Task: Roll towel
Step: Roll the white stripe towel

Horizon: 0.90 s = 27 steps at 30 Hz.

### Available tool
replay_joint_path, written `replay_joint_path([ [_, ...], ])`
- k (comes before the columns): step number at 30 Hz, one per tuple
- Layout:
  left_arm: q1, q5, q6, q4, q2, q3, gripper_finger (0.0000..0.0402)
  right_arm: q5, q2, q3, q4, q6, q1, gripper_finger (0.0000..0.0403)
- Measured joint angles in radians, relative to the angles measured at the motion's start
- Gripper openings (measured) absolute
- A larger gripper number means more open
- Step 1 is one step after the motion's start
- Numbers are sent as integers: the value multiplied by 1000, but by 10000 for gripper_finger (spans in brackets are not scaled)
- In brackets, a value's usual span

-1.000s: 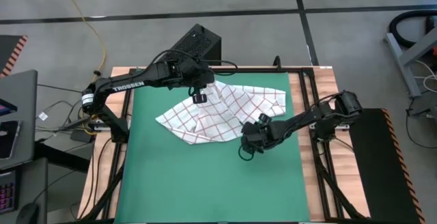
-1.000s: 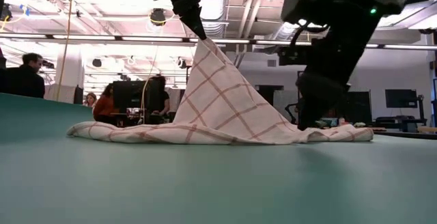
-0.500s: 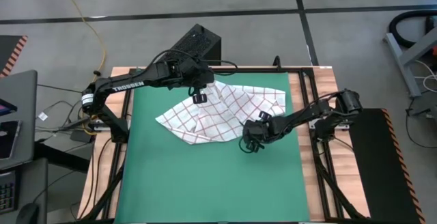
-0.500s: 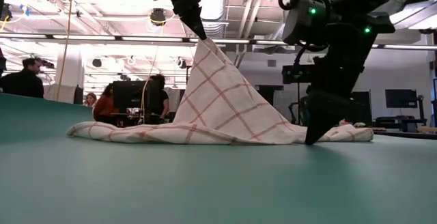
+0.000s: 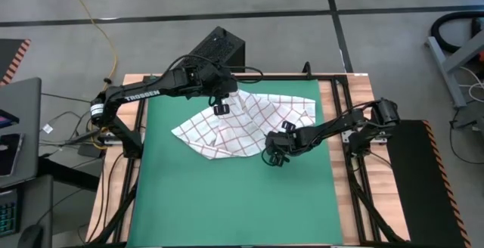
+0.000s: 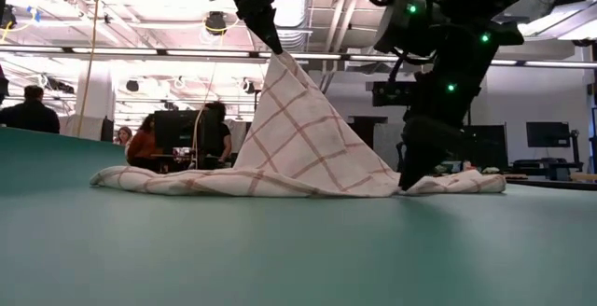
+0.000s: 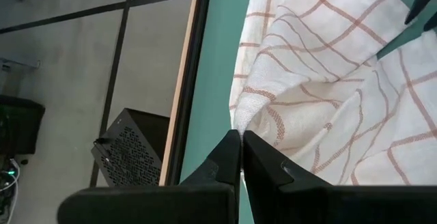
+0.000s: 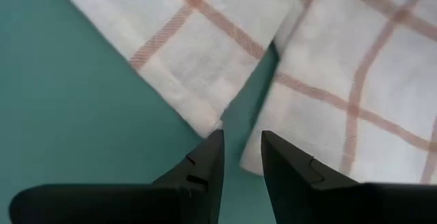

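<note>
Currently the right gripper (image 8: 240, 157), fingers apart, hovers just short of the towel (image 5: 242, 123) edge lying directly ahead, while the left gripper (image 7: 241, 141), clamped on a corner, holds it lifted

In your low view both arms run off the top edge, and the right gripper (image 6: 410, 171) hides part of the towel (image 6: 298, 147) behind it. The people (image 6: 177, 138) beyond the bench are too small to make out.
</note>
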Motion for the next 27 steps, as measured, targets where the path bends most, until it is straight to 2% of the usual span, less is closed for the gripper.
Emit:
replay_joint_path([
  [8,0,0,0,0,0,0,0,-90,-5,0,-12,31,0,118],
  [15,0,0,0,3,0,0,0,-82,-100,1,-8,175,0,118],
  [19,0,6,-1,10,0,0,0,-57,-95,1,-62,251,-6,120],
  [22,0,8,-1,22,0,0,0,-73,-67,1,-75,234,-14,140],
  [27,0,9,-3,28,0,0,0,-46,-59,1,-71,230,-17,211],
])
